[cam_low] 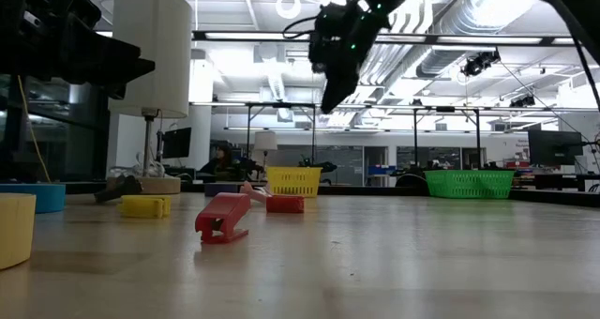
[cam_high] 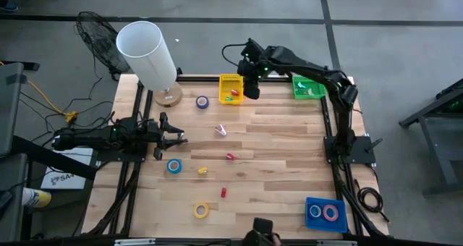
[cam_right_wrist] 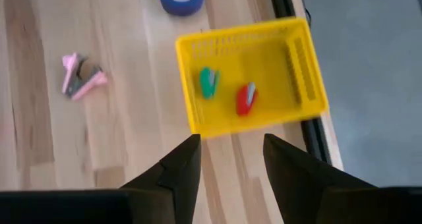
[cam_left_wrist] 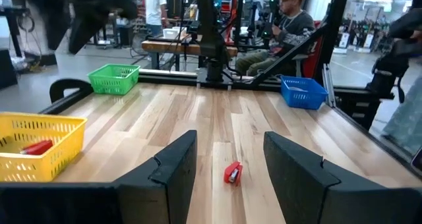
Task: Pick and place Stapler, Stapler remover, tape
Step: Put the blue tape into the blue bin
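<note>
The right pincer (cam_high: 251,92) is held above the tabletop (cam_high: 275,159), just beside the yellow basket (cam_high: 230,89), with its fingers (cam_right_wrist: 178,168) parted and nothing between them. In the basket a red stapler (cam_right_wrist: 246,99) and a green stapler (cam_right_wrist: 209,82) are seen lying side by side. A blue tape (cam_high: 202,101) lies just beside the basket, and a pink remover (cam_high: 221,130) lies nearer the middle. Farther out, a green basket (cam_high: 307,88) is set at the far right corner and a blue basket (cam_high: 325,213) with two tape rolls at the near right corner.

The left pincer (cam_high: 177,137) is held raised at the left edge, open and empty. Near it a second blue tape (cam_high: 173,166) is found, with a yellow tape (cam_high: 201,210) towards the near edge. Small red pieces (cam_high: 230,157) and a yellow piece (cam_high: 202,171) lie between them.
</note>
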Available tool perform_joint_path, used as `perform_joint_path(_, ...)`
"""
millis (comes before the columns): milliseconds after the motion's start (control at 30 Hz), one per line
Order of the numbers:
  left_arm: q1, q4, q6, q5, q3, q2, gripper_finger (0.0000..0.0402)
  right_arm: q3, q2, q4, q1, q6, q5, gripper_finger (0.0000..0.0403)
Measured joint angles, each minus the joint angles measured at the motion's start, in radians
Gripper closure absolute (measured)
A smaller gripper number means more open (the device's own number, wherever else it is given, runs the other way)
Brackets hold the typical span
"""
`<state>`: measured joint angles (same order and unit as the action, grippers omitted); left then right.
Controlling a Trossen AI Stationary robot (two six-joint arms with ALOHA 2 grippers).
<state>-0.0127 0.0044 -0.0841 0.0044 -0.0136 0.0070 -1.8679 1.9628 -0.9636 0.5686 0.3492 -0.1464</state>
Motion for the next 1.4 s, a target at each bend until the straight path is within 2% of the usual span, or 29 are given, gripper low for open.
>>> perform_joint_path(167,0.0,0.002,-0.026,-0.007,0.0,0.0,0.0227,0.0,-0.077,-0.088,-0.006,-0.011,0.036,0.0249)
perform_joint_path(367,0.0,0.009,-0.052,-0.07,0.0,0.0,0.0227,0.001,-0.138,-0.159,-0.027,-0.026,0.04,0.025)
perform_joint_path(500,0.0,0.051,-0.019,-0.185,0.0,0.013,0.0227,0.001,-0.177,-0.222,-0.049,-0.033,0.091,0.025)
perform_joint_path(600,0.0,0.056,0.005,-0.228,-0.012,0.054,0.0227,0.001,-0.208,-0.238,-0.064,-0.06,0.112,0.025)
perform_joint_path(800,0.0,0.049,-0.001,-0.251,-0.092,0.244,0.0227,0.001,-0.264,-0.238,-0.097,-0.062,0.101,0.025)
perform_joint_path(967,-0.001,0.042,-0.015,-0.312,-0.193,0.483,0.0227,0.005,-0.284,-0.204,-0.119,-0.061,0.039,0.025)
perform_joint_path(1100,-0.001,0.048,0.01,-0.314,-0.312,0.692,0.0227,0.155,-0.334,-0.036,-0.129,-0.048,-0.024,0.025)
perform_joint_path(1233,-0.041,0.007,0.032,-0.296,-0.433,0.858,0.0227,0.42,-0.449,0.189,-0.129,-0.061,-0.037,0.025)
perform_joint_path(1400,-0.151,-0.068,0.034,-0.276,-0.548,1.007,0.0227,0.742,-0.618,0.496,-0.158,-0.113,-0.048,0.025)
